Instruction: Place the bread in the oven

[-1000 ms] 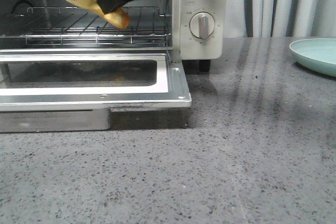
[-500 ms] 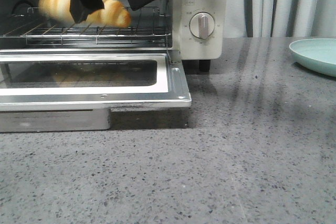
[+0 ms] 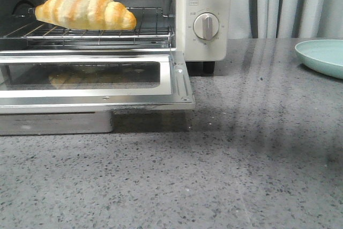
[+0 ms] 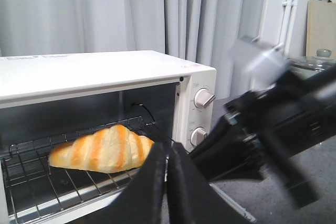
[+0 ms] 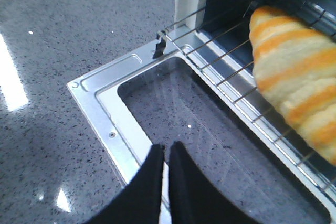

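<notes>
The bread (image 3: 84,8) lies on the wire rack (image 3: 134,29) inside the oven (image 3: 206,46), door (image 3: 96,81) folded down flat. The left gripper (image 4: 167,174) is pinched together and empty; the right gripper (image 5: 164,170), likewise closed on nothing, hangs above the door glass.

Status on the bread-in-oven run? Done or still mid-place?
Placement looks done: the bread lies on the wire rack inside the oven, nothing touching it. Nothing is in hand: the left claw and right claw both show fingers together, empty, outside the cavity. The oven door is still folded down, if closing counts.
</notes>
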Motion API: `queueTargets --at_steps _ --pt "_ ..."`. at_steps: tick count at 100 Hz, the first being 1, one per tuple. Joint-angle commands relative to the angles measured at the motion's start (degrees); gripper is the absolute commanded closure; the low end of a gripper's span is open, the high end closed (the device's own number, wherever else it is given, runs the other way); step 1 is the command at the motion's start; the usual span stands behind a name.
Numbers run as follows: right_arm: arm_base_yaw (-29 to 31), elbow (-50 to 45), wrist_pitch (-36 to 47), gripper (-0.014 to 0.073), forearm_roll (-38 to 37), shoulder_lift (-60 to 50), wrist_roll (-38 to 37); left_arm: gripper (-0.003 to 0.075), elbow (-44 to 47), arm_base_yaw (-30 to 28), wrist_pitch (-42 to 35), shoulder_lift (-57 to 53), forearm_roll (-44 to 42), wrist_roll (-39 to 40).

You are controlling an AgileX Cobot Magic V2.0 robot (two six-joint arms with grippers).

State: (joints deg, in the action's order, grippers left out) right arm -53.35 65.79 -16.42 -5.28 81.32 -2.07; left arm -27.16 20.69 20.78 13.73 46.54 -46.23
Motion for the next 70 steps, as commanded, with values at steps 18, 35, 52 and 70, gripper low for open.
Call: queueTargets --at_steps 18,35,52,70 --pt "0.6 -12.9 8.4 0.0651 -7.3 -24.2 0.1 0.0742 -1.6 0.3 -2.4 0.5 -3.2 -0.1" --pt "5.1 -22.3 6.0 0.0651 -10.8 -37.3 0.1 0.0741 0.6 0.3 -6.6 0.5 -4.5 -0.1" --pt "9.8 -27.7 3.8 0.0651 -11.8 -49.7 0.1 0.0741 2.0 0.3 -8.6 0.5 -4.2 -0.1" --pt "14.2 -30.5 -0.8 0.0651 -18.7 -58.6 0.1 0.0741 2.1 0.3 -7.9 0.5 -4.2 -0.1"
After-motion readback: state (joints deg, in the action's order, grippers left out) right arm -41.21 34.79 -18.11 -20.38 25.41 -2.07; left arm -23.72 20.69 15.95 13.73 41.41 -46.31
